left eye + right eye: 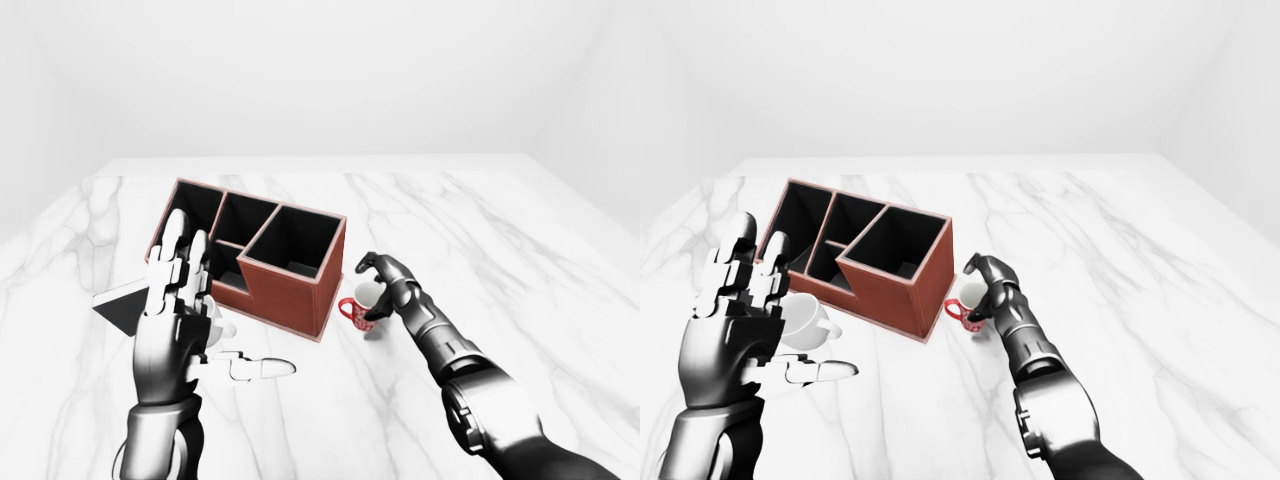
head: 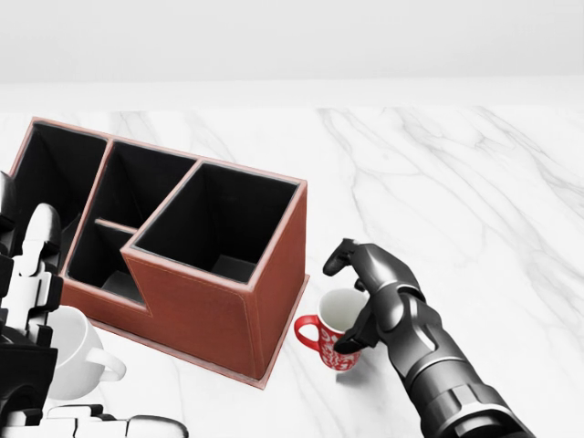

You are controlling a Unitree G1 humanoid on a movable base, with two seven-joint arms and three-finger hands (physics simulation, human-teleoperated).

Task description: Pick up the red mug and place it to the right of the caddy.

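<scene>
No legible text, numbers or brand marks in any view. Red mug (image 2: 333,339) carries a white pattern on its side — too small and blurred to read as lettering. Caddy (image 2: 228,315) walls plain — no label.

Right dark metallic three-finger hand (image 1: 985,282) wraps the red ceramic mug (image 1: 968,302), just right of the brown leather compartment caddy (image 1: 862,255) on the white marble desk (image 1: 1120,260). Left hand (image 1: 735,320) raised, fingers spread, beside a white mug (image 1: 805,322).

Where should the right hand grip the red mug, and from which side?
Grip the red mug by its body, from the head view's right: its handle points left toward the caddy, leaving the right wall bare. The right hand already wraps there.
</scene>
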